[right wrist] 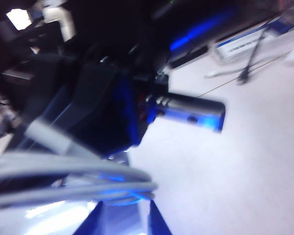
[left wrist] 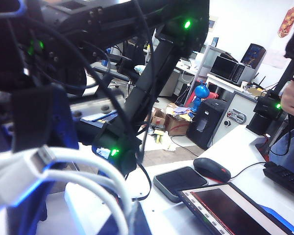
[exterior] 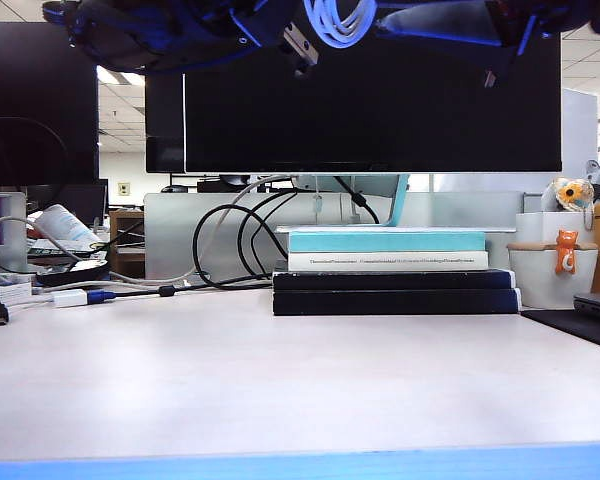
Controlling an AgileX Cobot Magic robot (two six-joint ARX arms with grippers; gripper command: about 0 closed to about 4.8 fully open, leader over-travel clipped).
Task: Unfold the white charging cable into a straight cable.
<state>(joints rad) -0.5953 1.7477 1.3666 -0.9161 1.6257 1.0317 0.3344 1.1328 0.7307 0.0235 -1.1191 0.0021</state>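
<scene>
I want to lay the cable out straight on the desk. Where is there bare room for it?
The widest bare patch of the table runs from the stacked books to the blue front edge. It is crowded at left by the adapter. The white charging cable hangs coiled above, between the left gripper and right gripper.

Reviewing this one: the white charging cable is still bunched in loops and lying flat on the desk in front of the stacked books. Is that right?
Not quite. The white charging cable is still bunched in loops, but it is not on the desk; the exterior view shows it held up in front of the monitor's upper part, between the two end effectors. The desk in front of the stacked books is bare.
</scene>
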